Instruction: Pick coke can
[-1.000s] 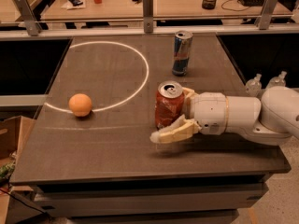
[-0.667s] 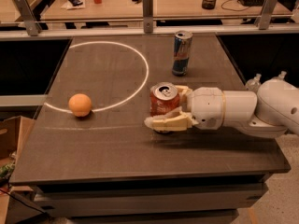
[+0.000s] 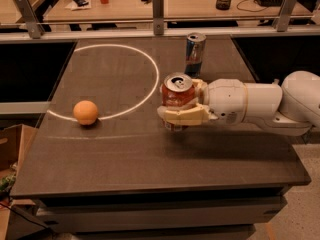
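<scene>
The red-orange, silver-topped coke can [image 3: 177, 93] is held upright above mid-table, long axis vertical, inside our cream two-finger gripper [image 3: 179, 104], which comes in sideways from the right. We judge the fingers clamped on its sides, so lifting goes straight up.

i see a dark table [image 3: 125, 154] with a white circle [image 3: 150, 79] marked on its far left half. an orange [image 3: 85, 112] rests left, on that line. a slim blue-and-silver can [image 3: 195, 54] stands far, right of centre. nearer, the gripper [image 3: 177, 101] clasps the coke can [image 3: 176, 95] – lifted off the table.
</scene>
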You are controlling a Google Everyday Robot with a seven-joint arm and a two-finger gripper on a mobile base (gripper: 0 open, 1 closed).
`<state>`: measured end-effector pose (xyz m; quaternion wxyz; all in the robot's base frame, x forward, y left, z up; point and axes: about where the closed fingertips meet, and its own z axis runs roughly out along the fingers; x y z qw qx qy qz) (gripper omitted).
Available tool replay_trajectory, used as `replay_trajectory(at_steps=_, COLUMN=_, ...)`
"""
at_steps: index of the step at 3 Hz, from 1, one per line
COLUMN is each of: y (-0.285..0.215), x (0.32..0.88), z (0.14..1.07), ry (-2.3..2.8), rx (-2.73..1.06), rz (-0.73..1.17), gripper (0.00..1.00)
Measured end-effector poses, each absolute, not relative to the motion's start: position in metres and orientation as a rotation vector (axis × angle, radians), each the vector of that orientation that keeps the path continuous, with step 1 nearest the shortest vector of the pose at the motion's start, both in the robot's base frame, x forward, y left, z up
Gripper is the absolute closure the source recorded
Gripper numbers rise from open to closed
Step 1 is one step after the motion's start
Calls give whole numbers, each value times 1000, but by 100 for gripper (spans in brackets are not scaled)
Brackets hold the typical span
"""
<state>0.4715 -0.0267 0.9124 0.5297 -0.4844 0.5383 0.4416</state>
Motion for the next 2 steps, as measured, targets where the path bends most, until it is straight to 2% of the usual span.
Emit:
replay_trajectory(at_steps=1, y=-36, x=475, z=942, ry=1287, rx=-1110, rz=1132, gripper=100)
replay_trajectory(at_steps=2, y=-36, x=475, z=945, ry=1292, rx=-1102, rz=1144, gripper=100)
